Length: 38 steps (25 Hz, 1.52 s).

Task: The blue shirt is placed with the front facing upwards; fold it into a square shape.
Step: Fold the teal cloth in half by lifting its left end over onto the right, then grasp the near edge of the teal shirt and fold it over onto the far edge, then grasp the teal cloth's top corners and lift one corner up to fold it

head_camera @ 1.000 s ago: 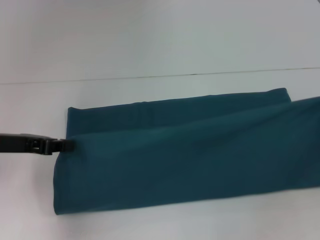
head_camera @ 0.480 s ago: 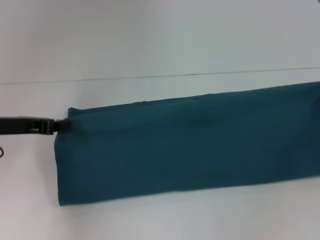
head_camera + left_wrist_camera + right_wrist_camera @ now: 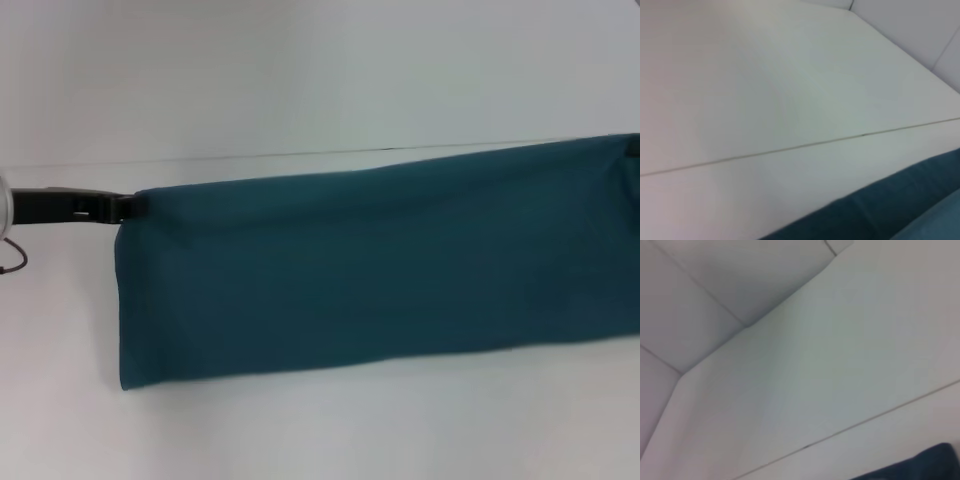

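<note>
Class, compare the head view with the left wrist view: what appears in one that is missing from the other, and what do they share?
Only the head view shows the left hand at the blue shirt's far left corner, and the shirt as a long folded band. The left wrist view, unlike the head view, shows the wall corner behind the table. Both show the shirt's edge, the white table and its dark seam line.

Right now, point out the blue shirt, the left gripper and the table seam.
blue shirt (image 3: 370,265): head view, middle of the folded cloth.
left gripper (image 3: 128,207): head view, tips at the shirt's far left corner.
table seam (image 3: 790,147): left wrist view, mid-line.
</note>
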### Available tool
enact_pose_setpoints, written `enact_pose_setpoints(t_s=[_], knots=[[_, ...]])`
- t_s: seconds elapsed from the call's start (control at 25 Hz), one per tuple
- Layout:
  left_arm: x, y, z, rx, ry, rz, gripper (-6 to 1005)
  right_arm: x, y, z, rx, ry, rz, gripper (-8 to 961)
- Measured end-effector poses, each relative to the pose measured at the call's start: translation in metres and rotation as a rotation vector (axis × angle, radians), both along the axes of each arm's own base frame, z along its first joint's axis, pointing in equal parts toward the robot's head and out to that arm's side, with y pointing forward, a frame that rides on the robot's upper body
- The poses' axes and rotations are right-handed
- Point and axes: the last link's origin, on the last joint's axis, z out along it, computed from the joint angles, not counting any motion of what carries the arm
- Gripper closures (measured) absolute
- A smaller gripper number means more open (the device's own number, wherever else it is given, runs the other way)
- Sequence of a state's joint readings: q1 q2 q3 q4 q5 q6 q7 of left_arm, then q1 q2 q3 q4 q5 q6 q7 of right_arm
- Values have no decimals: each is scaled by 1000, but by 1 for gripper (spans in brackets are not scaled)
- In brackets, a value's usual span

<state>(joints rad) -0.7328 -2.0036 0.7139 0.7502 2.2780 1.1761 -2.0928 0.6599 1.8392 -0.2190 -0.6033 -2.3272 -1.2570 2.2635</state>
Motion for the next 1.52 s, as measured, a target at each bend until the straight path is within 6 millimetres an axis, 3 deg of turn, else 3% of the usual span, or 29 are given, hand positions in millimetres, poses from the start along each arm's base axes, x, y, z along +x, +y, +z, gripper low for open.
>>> enact_pose_setpoints(t_s=[0.64, 1.08, 1.28, 1.32, 1.52], knots=[[-1, 16, -20, 73, 69, 11, 940, -1, 27, -28, 86, -63, -70, 764], [9, 21, -53, 169, 135, -50, 936, 2, 40, -59, 94, -229, -93, 756], [13, 22, -59, 200, 150, -60, 935, -3, 45, -67, 96, -292, -56, 753], [14, 22, -59, 203, 152, -63, 880, -5, 46, -66, 101, -299, -51, 752], [9, 15, -50, 199, 113, -28, 623, -13, 45, -54, 125, -317, 17, 550]])
